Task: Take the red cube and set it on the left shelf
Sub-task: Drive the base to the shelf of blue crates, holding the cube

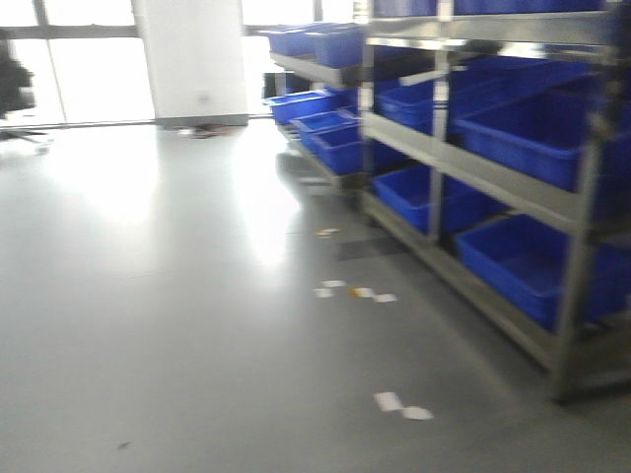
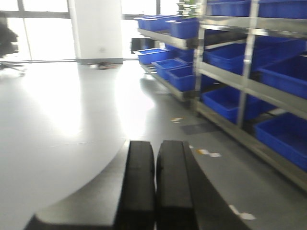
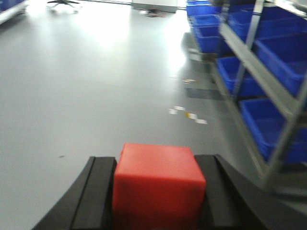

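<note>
The red cube (image 3: pixel 158 184) sits clamped between the two black fingers of my right gripper (image 3: pixel 157 165), held up above the grey floor. My left gripper (image 2: pixel 155 146) is shut and empty, its two black pads pressed together, pointing over the floor. Neither gripper shows in the front view. A metal shelf rack (image 1: pixel 493 182) with blue bins stands on the right of every view, also in the left wrist view (image 2: pixel 249 86) and the right wrist view (image 3: pixel 261 72). A shelf corner shows on the left side of the right wrist view only.
Blue bins (image 1: pixel 513 251) fill the rack's tiers. A second rack with bins (image 1: pixel 315 79) stands further back. A white pillar (image 1: pixel 192 59) and bright windows are at the far end. Paper scraps (image 1: pixel 355 293) lie on the grey floor. A dark chair (image 1: pixel 15 84) stands far left.
</note>
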